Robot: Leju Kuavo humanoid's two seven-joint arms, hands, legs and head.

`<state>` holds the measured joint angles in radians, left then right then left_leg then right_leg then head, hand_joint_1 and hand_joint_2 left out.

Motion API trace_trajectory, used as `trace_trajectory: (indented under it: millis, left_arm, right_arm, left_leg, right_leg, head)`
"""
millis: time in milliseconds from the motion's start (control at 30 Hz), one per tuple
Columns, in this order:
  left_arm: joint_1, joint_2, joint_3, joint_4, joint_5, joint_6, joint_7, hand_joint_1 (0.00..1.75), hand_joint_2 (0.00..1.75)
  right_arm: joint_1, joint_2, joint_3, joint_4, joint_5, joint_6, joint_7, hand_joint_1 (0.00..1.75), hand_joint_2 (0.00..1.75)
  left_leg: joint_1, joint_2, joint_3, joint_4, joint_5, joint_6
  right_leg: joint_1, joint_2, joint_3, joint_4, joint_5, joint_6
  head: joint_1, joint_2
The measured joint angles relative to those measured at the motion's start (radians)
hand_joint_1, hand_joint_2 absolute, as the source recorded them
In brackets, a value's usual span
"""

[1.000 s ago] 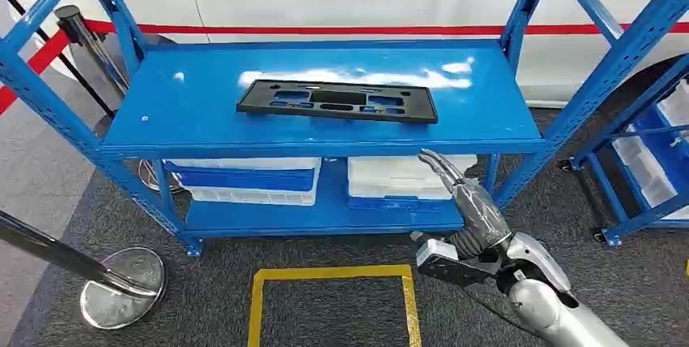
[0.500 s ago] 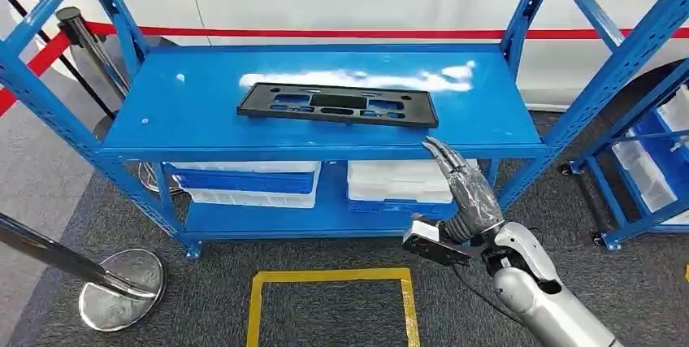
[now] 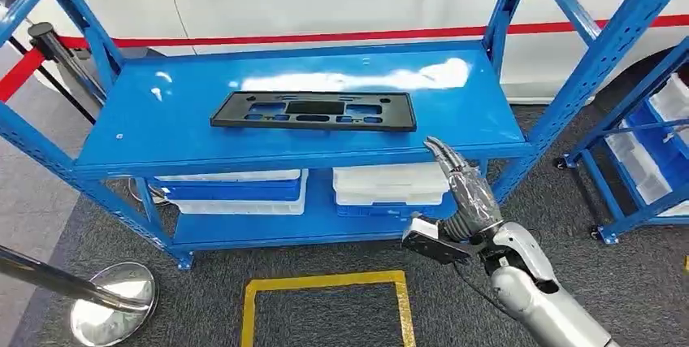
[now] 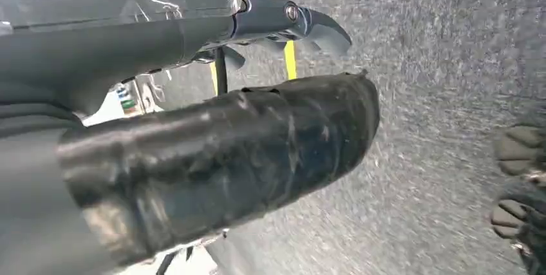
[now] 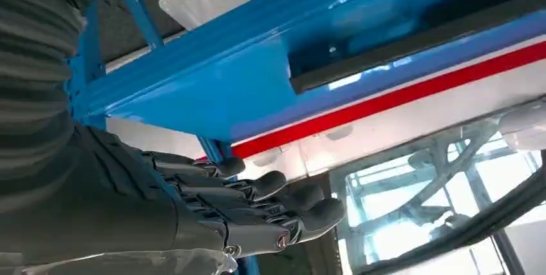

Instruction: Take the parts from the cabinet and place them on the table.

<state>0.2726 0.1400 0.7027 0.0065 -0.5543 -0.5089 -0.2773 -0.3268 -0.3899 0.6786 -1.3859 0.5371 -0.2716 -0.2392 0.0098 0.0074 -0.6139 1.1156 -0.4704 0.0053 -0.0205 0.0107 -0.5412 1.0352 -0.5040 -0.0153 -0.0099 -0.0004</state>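
One black part [image 3: 314,110] is approached at eleven o'clock by the empty right hand [image 3: 463,188], fingers extended for reaching.

One black part [image 3: 314,110] lies beyond the right hand [image 3: 463,188], with two white bins [image 3: 390,183] on the shelf below it.

Head view overlooks shelf [image 3: 309,123]; wrist views close.
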Motion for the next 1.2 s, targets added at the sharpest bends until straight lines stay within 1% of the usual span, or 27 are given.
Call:
trace_trajectory:
  millis: [33, 67, 100, 167, 367, 400, 433, 467, 500, 533, 567, 600, 633, 667, 733, 767, 800, 833, 867, 933, 967, 1000, 1033, 1100, 1133, 1167, 1200]
  left_arm:
    - [0.000, 0.000, -0.001, 0.001, 0.002, 0.003, 0.000, 0.00, 0.00]
    - [-0.001, -0.003, -0.002, 0.004, 0.003, 0.005, 0.000, 0.00, 0.00]
    - [-0.003, -0.003, -0.002, 0.004, 0.008, 0.008, 0.000, 0.00, 0.00]
    - [-0.004, -0.004, -0.003, 0.004, 0.011, 0.013, 0.000, 0.00, 0.00]
    - [-0.004, -0.006, -0.003, 0.004, 0.014, 0.016, 0.001, 0.00, 0.00]
    - [-0.006, -0.011, -0.005, 0.004, 0.020, 0.019, 0.003, 0.00, 0.00]
    - [-0.006, -0.013, -0.005, 0.004, 0.022, 0.020, 0.003, 0.00, 0.00]
    - [-0.013, -0.022, -0.015, 0.004, 0.030, 0.022, -0.003, 0.00, 0.00]
    - [-0.014, -0.024, -0.019, 0.004, 0.032, 0.022, -0.004, 0.00, 0.00]
    - [-0.015, -0.026, -0.023, 0.004, 0.037, 0.025, -0.004, 0.00, 0.00]
    - [-0.016, -0.028, -0.026, 0.004, 0.038, 0.027, -0.004, 0.00, 0.00]
    - [-0.016, -0.030, -0.027, 0.004, 0.038, 0.027, -0.005, 0.00, 0.00]
    - [-0.018, -0.037, -0.030, 0.006, 0.038, 0.025, -0.008, 0.00, 0.00]
    - [-0.019, -0.036, -0.032, 0.006, 0.038, 0.024, -0.010, 0.00, 0.00]
    - [-0.024, -0.038, -0.037, 0.006, 0.041, 0.028, -0.008, 0.00, 0.00]
    - [-0.029, -0.038, -0.037, 0.006, 0.042, 0.028, -0.008, 0.00, 0.00]
    - [-0.031, -0.037, -0.039, 0.006, 0.046, 0.028, -0.008, 0.00, 0.00]
    - [-0.031, -0.038, -0.043, 0.006, 0.050, 0.028, -0.010, 0.00, 0.00]
    - [-0.031, -0.038, -0.047, 0.006, 0.052, 0.027, -0.011, 0.00, 0.00]
    - [-0.034, -0.038, -0.053, 0.006, 0.059, 0.028, -0.012, 0.00, 0.00]
    - [-0.035, -0.039, -0.054, 0.006, 0.063, 0.028, -0.012, 0.00, 0.00]
    - [-0.033, -0.039, -0.055, 0.006, 0.068, 0.031, -0.012, 0.00, 0.00]
    - [-0.033, -0.039, -0.056, 0.006, 0.072, 0.031, -0.012, 0.00, 0.00]
    - [-0.033, -0.039, -0.058, 0.006, 0.073, 0.031, -0.015, 0.00, 0.00]
    - [-0.032, -0.041, -0.062, 0.007, 0.073, 0.030, -0.016, 0.00, 0.00]
    - [-0.034, -0.042, -0.065, 0.008, 0.073, 0.029, -0.018, 0.00, 0.00]
    - [-0.035, -0.042, -0.067, 0.008, 0.074, 0.028, -0.018, 0.00, 0.00]
  right_arm:
    - [-0.001, 0.003, -0.001, 0.002, 0.001, 0.001, 0.000, 0.00, 1.75]
    - [-0.004, 0.007, -0.001, 0.003, 0.002, 0.001, 0.000, 0.00, 1.75]
    - [-0.003, 0.008, -0.002, 0.004, 0.005, 0.002, 0.000, 0.00, 1.75]
    - [-0.002, 0.011, -0.003, 0.005, 0.014, 0.007, 0.000, 0.00, 1.75]
    - [-0.003, 0.013, -0.004, 0.005, 0.017, 0.010, 0.000, 0.00, 1.75]
    - [-0.005, 0.017, -0.009, 0.007, 0.021, 0.015, 0.000, 0.00, 1.75]
    - [-0.005, 0.019, -0.009, 0.007, 0.023, 0.016, 0.000, 0.00, 1.75]
    - [0.004, 0.027, -0.008, 0.011, 0.040, 0.029, 0.000, 0.00, 1.75]
    - [0.004, 0.031, -0.006, 0.012, 0.045, 0.034, 0.002, 0.00, 1.75]
    - [0.004, 0.035, -0.005, 0.012, 0.052, 0.035, 0.005, 0.00, 1.75]
    - [0.003, 0.039, -0.003, 0.012, 0.057, 0.037, 0.006, 0.00, 1.75]
    - [0.002, 0.041, -0.002, 0.012, 0.062, 0.037, 0.006, 0.00, 1.75]
    - [0.001, 0.044, 0.001, 0.012, 0.068, 0.037, 0.008, 0.00, 1.75]
    - [-0.004, 0.048, 0.003, 0.011, 0.074, 0.038, 0.008, 0.00, 1.75]
    - [-0.006, 0.059, 0.007, 0.011, 0.084, 0.043, 0.011, 0.00, 1.75]
    - [-0.010, 0.066, 0.010, 0.010, 0.089, 0.049, 0.014, 0.00, 1.75]
    - [-0.011, 0.079, 0.012, 0.009, 0.091, 0.054, 0.016, 0.00, 1.75]
    - [-0.018, 0.087, 0.016, 0.009, 0.093, 0.057, 0.017, 0.00, 1.75]
    - [-0.024, 0.093, 0.020, 0.009, 0.094, 0.058, 0.020, 0.00, 1.75]
    - [-0.026, 0.106, 0.026, 0.009, 0.098, 0.065, 0.024, 0.00, 1.75]
    - [-0.026, 0.111, 0.029, 0.010, 0.103, 0.069, 0.024, 0.00, 1.75]
    - [-0.026, 0.116, 0.034, 0.010, 0.105, 0.071, 0.025, 0.00, 1.75]
    - [-0.026, 0.119, 0.036, 0.011, 0.108, 0.071, 0.025, 0.00, 1.75]
    - [-0.027, 0.124, 0.040, 0.011, 0.108, 0.070, 0.025, 0.00, 1.75]
    - [-0.026, 0.124, 0.042, 0.011, 0.108, 0.070, 0.025, 0.00, 1.75]
    - [-0.028, 0.124, 0.044, 0.011, 0.108, 0.069, 0.025, 0.00, 1.75]
    - [-0.029, 0.124, 0.045, 0.012, 0.109, 0.069, 0.026, 0.00, 1.75]
  left_leg:
    - [0.000, -0.008, 0.023, -0.056, 0.012, 0.007]
    - [-0.007, -0.012, 0.031, -0.072, 0.005, 0.009]
    - [-0.007, -0.009, 0.034, -0.078, -0.006, 0.012]
    - [-0.010, -0.010, 0.031, -0.080, -0.007, 0.016]
    - [-0.006, -0.009, 0.035, -0.086, -0.005, 0.021]
    - [0.000, -0.007, 0.051, -0.104, -0.002, 0.035]
    - [0.000, -0.005, 0.054, -0.104, -0.004, 0.040]
    - [-0.006, -0.005, 0.066, -0.102, -0.017, 0.048]
    - [-0.007, -0.005, 0.073, -0.102, -0.022, 0.047]
    - [-0.009, -0.006, 0.082, -0.101, -0.029, 0.046]
    - [-0.010, -0.006, 0.093, -0.101, -0.036, 0.044]
    - [-0.010, -0.006, 0.097, -0.102, -0.043, 0.040]
    - [-0.016, -0.005, 0.099, -0.099, -0.049, 0.034]
    - [-0.013, -0.005, 0.097, -0.098, -0.050, 0.031]
    - [-0.011, 0.001, 0.099, -0.109, -0.051, 0.023]
    - [-0.018, 0.002, 0.111, -0.112, -0.056, 0.016]
    - [-0.013, -0.001, 0.109, -0.101, -0.065, 0.012]
    - [-0.012, -0.002, 0.089, -0.055, -0.088, 0.007]
    - [-0.008, -0.003, 0.050, 0.016, -0.119, 0.002]
    - [0.001, -0.003, -0.043, 0.166, -0.167, -0.008]
    - [0.005, -0.003, -0.074, 0.201, -0.160, -0.012]
    - [0.008, -0.002, -0.077, 0.182, -0.124, -0.016]
    - [0.011, -0.002, -0.059, 0.119, -0.069, -0.018]
    - [0.016, -0.002, 0.002, -0.053, 0.043, -0.022]
    - [0.010, -0.007, 0.011, -0.058, 0.023, -0.022]
    - [0.008, -0.008, 0.025, -0.086, 0.008, -0.009]
    - [0.007, -0.009, 0.021, -0.079, 0.007, -0.004]
  right_leg:
    - [-0.001, 0.002, 0.001, 0.000, -0.005, 0.005]
    - [0.006, 0.006, -0.002, 0.005, -0.008, 0.011]
    - [0.003, 0.006, -0.006, 0.003, -0.006, 0.017]
    - [0.003, 0.006, -0.004, -0.005, -0.004, 0.026]
    - [0.006, 0.006, -0.001, -0.005, -0.006, 0.030]
    - [0.002, -0.004, -0.013, 0.037, -0.033, 0.038]
    - [0.002, -0.005, -0.039, 0.088, -0.059, 0.039]
    - [0.002, -0.005, -0.176, 0.304, -0.111, 0.043]
    - [0.002, -0.005, -0.170, 0.272, -0.072, 0.041]
    - [0.002, -0.006, -0.144, 0.207, -0.022, 0.037]
    - [0.006, -0.006, -0.106, 0.116, 0.036, 0.029]
    - [0.012, -0.010, -0.078, 0.040, 0.068, 0.017]
    - [0.018, -0.015, -0.066, 0.029, 0.052, 0.012]
    - [0.019, -0.015, -0.058, 0.008, 0.041, 0.010]
    - [0.022, -0.010, -0.060, 0.007, 0.040, 0.006]
    - [0.012, -0.008, -0.051, -0.008, 0.042, 0.002]
    - [0.007, -0.010, -0.036, -0.022, 0.044, 0.000]
    - [0.005, -0.010, -0.027, -0.028, 0.041, -0.006]
    - [0.004, -0.010, -0.022, -0.029, 0.039, -0.010]
    - [0.005, -0.011, -0.013, -0.029, 0.030, -0.011]
    - [0.004, -0.010, -0.007, -0.028, 0.024, -0.009]
    - [0.002, -0.009, 0.002, -0.028, 0.017, -0.008]
    - [0.000, -0.006, 0.014, -0.028, 0.009, -0.003]
    - [-0.005, -0.005, 0.038, -0.024, -0.012, 0.009]
    - [0.000, -0.004, 0.035, -0.021, -0.020, 0.017]
    - [0.001, -0.002, 0.031, -0.015, -0.026, 0.025]
    - [0.003, -0.003, 0.031, -0.018, -0.025, 0.028]
  head:
    - [0.001, 0.000]
    - [0.000, 0.000]
    - [0.000, 0.000]
    - [0.000, 0.000]
    - [0.001, 0.000]
    - [0.002, 0.000]
    - [0.001, 0.000]
    - [0.001, 0.000]
    - [0.002, 0.000]
    - [0.001, 0.000]
    - [0.002, 0.000]
    - [0.002, 0.000]
    - [-0.002, 0.000]
    - [-0.001, 0.000]
    - [-0.002, 0.000]
    - [-0.003, 0.000]
    - [-0.002, 0.000]
    - [-0.006, 0.000]
    - [-0.006, 0.000]
    - [-0.005, 0.000]
    - [-0.006, 0.000]
    - [-0.006, 0.000]
    - [-0.006, 0.000]
    - [-0.005, 0.000]
    - [-0.006, 0.000]
    - [-0.008, 0.000]
    - [-0.005, 0.000]
